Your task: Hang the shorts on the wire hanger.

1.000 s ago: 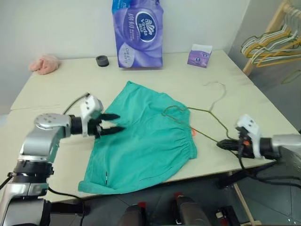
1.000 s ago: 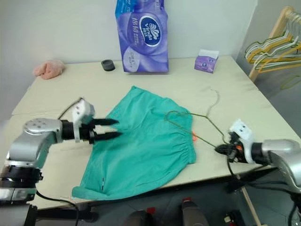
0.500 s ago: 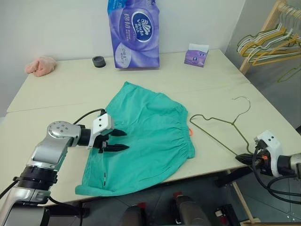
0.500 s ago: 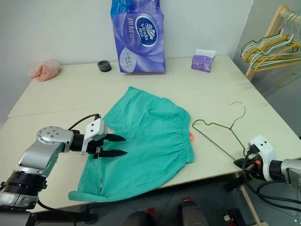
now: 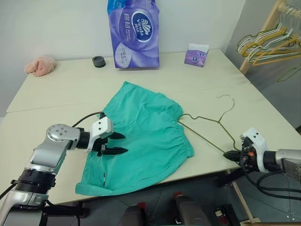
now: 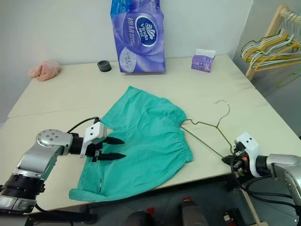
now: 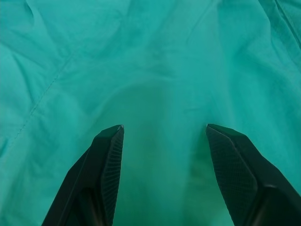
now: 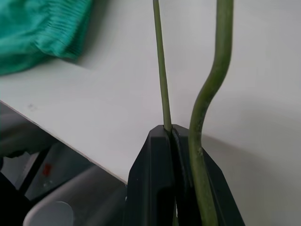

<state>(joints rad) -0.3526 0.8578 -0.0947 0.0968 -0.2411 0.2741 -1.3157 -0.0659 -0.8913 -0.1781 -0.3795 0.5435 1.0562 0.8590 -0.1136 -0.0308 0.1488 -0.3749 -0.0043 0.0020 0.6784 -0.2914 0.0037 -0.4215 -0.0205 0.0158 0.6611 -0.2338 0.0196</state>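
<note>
Barely started imo: left gripper [image 5: 116, 143] hangs open over the flat teal-green fabric shorts [image 5: 146, 136], holding nothing. Right of the shorts, the thin olive wire hanger [image 5: 207, 126] touches their waistband, its corner pinched in the shut right gripper [image 5: 229, 155]; nothing threaded yet

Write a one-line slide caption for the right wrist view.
Right end effector shut on the wire hanger at the table edge, beside the shorts.

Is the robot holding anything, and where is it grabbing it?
Right gripper pinches the wire hanger at its near corner. Left gripper is open over the shorts, holding nothing.
</note>
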